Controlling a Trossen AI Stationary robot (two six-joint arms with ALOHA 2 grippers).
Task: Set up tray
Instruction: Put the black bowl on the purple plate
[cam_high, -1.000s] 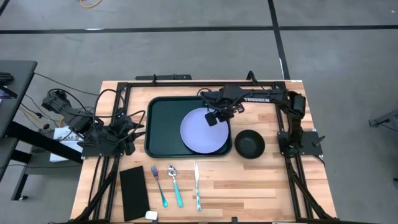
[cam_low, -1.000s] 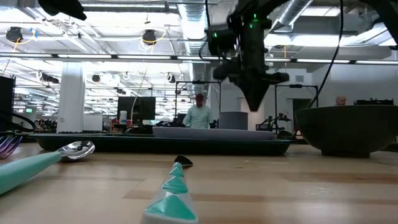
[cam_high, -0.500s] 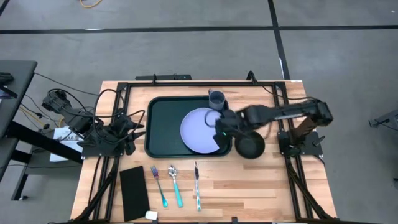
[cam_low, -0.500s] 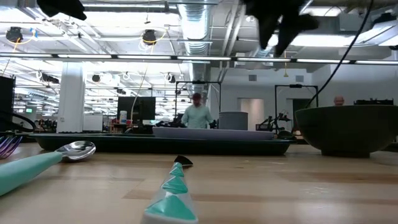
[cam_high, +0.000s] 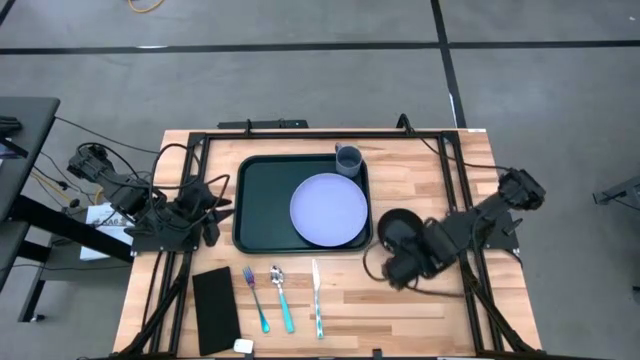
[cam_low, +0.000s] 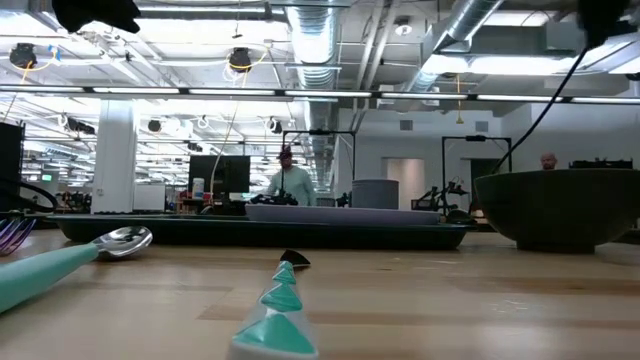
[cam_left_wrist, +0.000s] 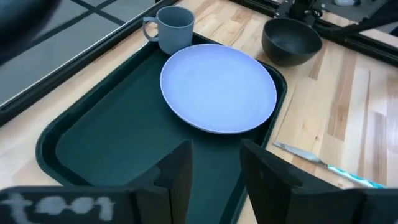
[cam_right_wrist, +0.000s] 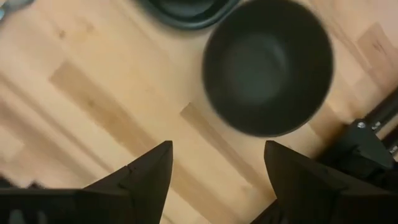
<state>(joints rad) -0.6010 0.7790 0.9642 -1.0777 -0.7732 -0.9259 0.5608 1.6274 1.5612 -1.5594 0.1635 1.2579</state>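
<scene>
We find the large dark green rectangular plastic tray (cam_high: 262, 204) on the bench, carrying plate and mug. The right hand (cam_right_wrist: 214, 163), released and empty, hovers beside the round black bowl (cam_high: 397, 227); a misjudged descent could knock it aside.

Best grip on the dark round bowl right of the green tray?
Pinch the rim of the dark round bowl from above, one finger inside. It sits upright, mouth open, no handle. The right gripper, open, hovers beside it; the tray crowds the far rim.
</scene>
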